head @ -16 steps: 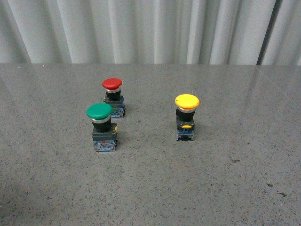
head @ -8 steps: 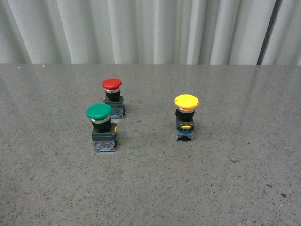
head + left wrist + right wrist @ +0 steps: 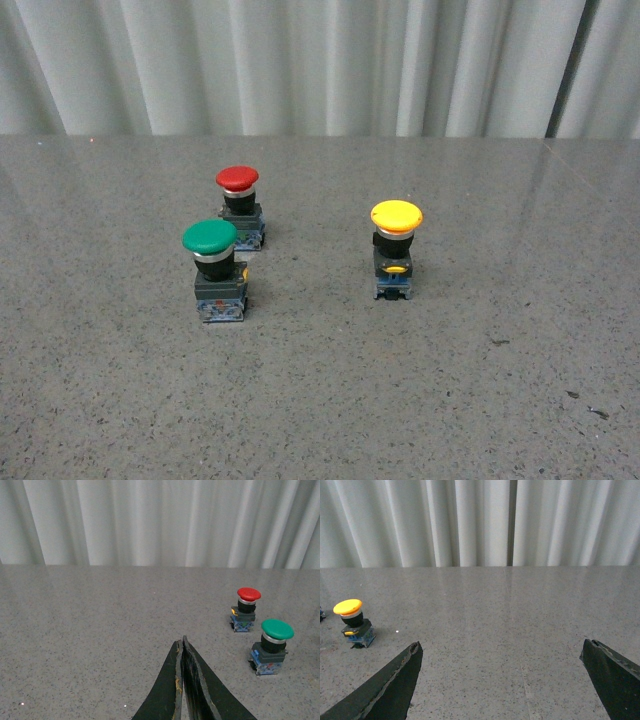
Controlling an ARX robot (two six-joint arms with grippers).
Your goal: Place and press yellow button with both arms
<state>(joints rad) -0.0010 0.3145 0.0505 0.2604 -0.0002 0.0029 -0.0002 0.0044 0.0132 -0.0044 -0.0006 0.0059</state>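
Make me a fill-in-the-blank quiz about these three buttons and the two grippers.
In the front view, the yellow button stands to the ____ of the green button.
The red button sits ____ from the robot than the green one.
Unlike the open right gripper, the left gripper is ____.
Missing words: right; farther; shut.

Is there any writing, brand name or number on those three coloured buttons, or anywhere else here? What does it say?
No text can be read in any view.
The yellow button, green button and red button have plain caps. The little coloured parts on their bases are too small and blurred to show lettering.
The table and curtain show no writing.
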